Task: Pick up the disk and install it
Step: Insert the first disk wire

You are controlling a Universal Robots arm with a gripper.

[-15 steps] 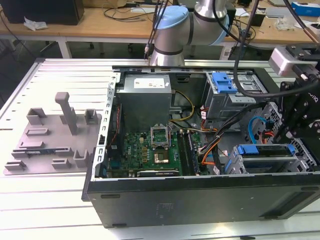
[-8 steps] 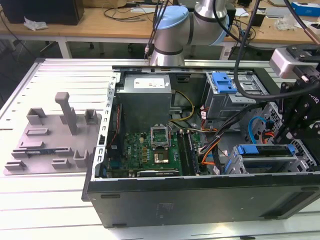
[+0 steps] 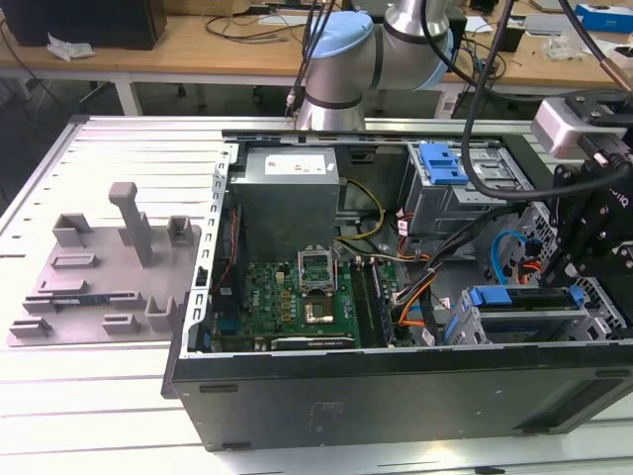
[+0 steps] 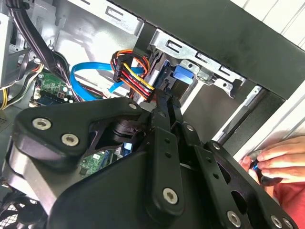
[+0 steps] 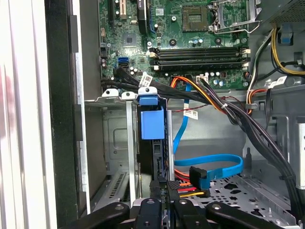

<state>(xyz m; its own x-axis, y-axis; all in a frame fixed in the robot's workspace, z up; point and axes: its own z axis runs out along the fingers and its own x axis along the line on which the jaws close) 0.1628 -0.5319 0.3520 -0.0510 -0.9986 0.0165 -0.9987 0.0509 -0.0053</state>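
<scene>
End effector (image 5: 165,185): black linkage nearest the lens in both wrist views, fingers nearly closed with a narrow gap between them, tips at the near edge of the disk.
Blue data cable (image 5: 209,164), orange-red-yellow power lead (image 5: 188,183): just beside the fingertips.
Disk (image 5: 152,125): on edge in a slot of the drive cage (image 5: 112,138), blue carrier tab at the end toward the motherboard (image 5: 190,43).
Person's hand (image 4: 279,157): at the case's outer edge.
Grey tray (image 3: 109,267): on the table (image 3: 99,396), well apart from the case (image 3: 396,396).
Handling, as judged: pressure kept in line with the slot, rails in their guides, cables out of the way.
Not legible: disk label, depth of seating, whether the fingertips touch or pinch the disk.
</scene>
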